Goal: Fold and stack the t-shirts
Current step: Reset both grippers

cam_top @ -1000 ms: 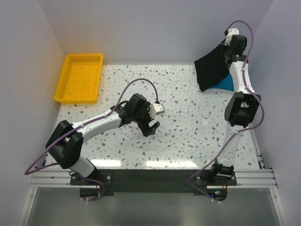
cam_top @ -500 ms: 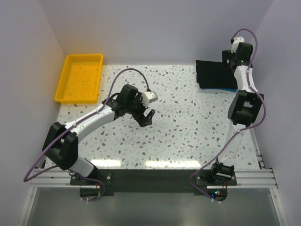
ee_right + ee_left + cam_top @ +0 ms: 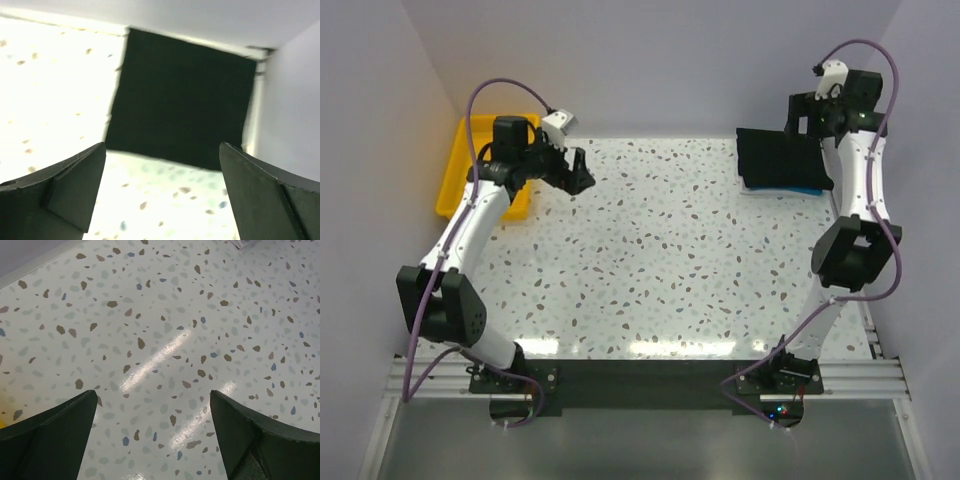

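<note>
Tabletop (image 3: 670,250), black shirt (image 3: 182,95) (folded) beneath right hand (image 3: 161,147)

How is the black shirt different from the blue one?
The black t-shirt lies on top; the blue t-shirt lies under it. The black one shows as a big folded square; of the blue one only a thin strip peeks out. Both sit in one pile in the far right corner.

Folded black t-shirt (image 3: 182,100) flat on speckled table (image 3: 55,90), wall (image 3: 295,100) just beside, right pincer (image 3: 161,146) spread wide
</note>
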### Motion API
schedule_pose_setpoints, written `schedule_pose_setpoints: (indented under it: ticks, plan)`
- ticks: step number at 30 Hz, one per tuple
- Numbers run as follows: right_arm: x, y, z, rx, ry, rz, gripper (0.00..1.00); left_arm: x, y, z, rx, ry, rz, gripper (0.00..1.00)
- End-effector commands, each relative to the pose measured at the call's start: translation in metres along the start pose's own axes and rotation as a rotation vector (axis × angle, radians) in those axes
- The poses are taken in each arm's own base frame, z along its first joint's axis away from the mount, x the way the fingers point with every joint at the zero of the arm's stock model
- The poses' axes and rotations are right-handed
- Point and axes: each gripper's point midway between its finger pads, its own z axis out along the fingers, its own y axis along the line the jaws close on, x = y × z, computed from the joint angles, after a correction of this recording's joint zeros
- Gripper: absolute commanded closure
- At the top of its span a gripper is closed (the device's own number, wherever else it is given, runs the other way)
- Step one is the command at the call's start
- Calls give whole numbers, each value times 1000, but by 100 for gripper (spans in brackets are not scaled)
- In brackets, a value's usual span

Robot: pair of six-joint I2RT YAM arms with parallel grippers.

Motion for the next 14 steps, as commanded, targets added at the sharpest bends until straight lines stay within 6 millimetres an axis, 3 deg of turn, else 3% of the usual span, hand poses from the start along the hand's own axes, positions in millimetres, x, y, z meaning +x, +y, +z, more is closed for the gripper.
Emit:
schedule_pose_setpoints:
  ticks: [1,2,4,5,6,7,8,9,10,11,12,14]
  plan:
    - [21,61,-52,-202,75,77,1,23,21,5,-2,94,-60,0]
    - [50,75,-47,-243,135,101,1,26,27,6,-17,98,-65,0]
    - [67,88,-58,-267,156,108,1,47,32,6,-40,126,-88,0]
    - [90,98,-68,-284,192,118,1,51,35,8,-52,117,-83,0]
    - [98,106,-71,-296,196,108,1,73,34,10,-56,150,-109,0]
    - [110,111,-74,-304,211,100,1,82,35,11,-69,160,-115,0]
    - [139,121,-76,-322,266,114,1,86,35,10,-73,155,-113,0]
    - [139,124,-84,-326,239,100,1,104,33,11,-74,185,-134,0]
    - [148,127,-87,-331,244,99,1,109,32,10,-75,190,-140,0]
    - [168,133,-89,-344,282,106,1,112,32,10,-79,188,-144,0]
    - [170,135,-94,-345,269,98,1,122,29,10,-76,200,-161,0]
    - [184,136,-96,-346,280,86,1,120,27,7,-78,187,-158,0]
